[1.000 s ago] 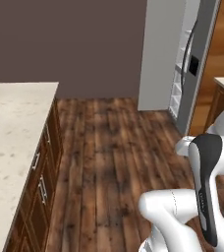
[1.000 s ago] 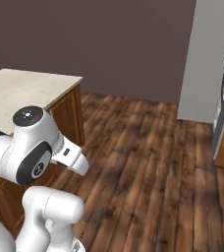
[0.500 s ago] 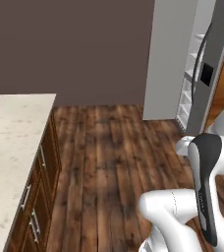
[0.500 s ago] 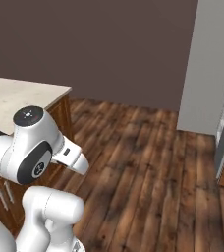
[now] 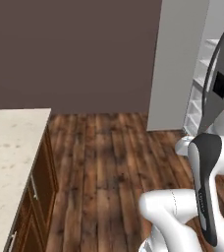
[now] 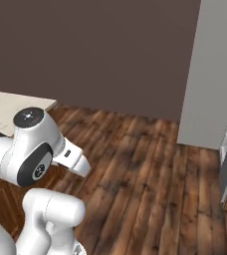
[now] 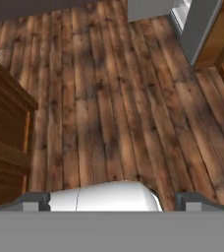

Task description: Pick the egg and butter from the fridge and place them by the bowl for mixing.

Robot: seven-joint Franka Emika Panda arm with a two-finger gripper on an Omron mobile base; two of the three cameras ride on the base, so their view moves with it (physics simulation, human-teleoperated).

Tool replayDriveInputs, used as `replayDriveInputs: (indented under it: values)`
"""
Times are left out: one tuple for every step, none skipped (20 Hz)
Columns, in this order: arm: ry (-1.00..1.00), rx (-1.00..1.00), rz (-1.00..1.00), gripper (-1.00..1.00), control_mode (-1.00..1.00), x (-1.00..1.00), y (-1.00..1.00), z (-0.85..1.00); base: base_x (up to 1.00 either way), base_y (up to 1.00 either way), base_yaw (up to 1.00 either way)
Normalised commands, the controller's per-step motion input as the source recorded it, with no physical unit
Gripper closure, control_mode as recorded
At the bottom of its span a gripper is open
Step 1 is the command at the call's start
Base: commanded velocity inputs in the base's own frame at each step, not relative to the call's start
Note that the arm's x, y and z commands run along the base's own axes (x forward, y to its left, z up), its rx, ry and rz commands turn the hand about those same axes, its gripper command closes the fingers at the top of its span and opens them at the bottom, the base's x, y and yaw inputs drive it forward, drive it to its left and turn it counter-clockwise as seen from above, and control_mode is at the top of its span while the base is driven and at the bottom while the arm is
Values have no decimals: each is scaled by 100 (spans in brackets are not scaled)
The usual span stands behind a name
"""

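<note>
The tall grey fridge [image 5: 178, 64] stands at the right in the left base view, its door [image 5: 217, 93] swung open and white shelves [image 5: 201, 78] showing inside. Its grey side [image 6: 217, 74] also rises at the right of the right base view, and the foot of its door [image 7: 197, 29] sits at the top right of the hand view. My gripper [image 7: 113, 204] points down at the wooden floor, open, its fingertips [image 7: 35, 201] wide apart with nothing between them. The egg, the butter and the bowl are out of view.
A pale speckled counter [image 5: 8, 157] on dark wood cabinets [image 5: 40, 182] runs along the left; its corner [image 6: 6, 102] shows in the right base view, its cabinet [image 7: 6, 142] in the hand view. Wooden floor [image 5: 109, 157] lies open up to the fridge. A dark wall stands behind.
The whole picture has shifted: the base has moved, so the fridge now stands larger and nearer at the right and the counter has slid lower left. The arm's pose looks unchanged.
</note>
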Motion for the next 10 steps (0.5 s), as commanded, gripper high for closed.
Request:
replayDriveInputs:
  values:
    - [0, 0, 0, -100, 100, 0, 0, 0, 85, 3, 0]
    - [0, 0, 0, -100, 100, 0, 0, 0, 84, 3, 0]
    - [0, 0, 0, -100, 100, 0, 0, 0, 85, 3, 0]
    - [0, 0, 0, -100, 100, 0, 0, 0, 87, 4, 0]
    - [0, 0, 0, -100, 100, 0, 0, 0, 87, 5, 0]
    - [0, 0, 0, -100, 100, 0, 0, 0, 90, 6, 0]
    - [0, 0, 0, -100, 100, 0, 0, 0, 91, 6, 0]
    - [0, 0, 0, -100, 100, 0, 0, 0, 94, 7, 0]
    - [0, 0, 0, -100, 100, 0, 0, 0, 94, 6, 0]
    - [0, 0, 0, -100, 100, 0, 0, 0, 94, 4, 0]
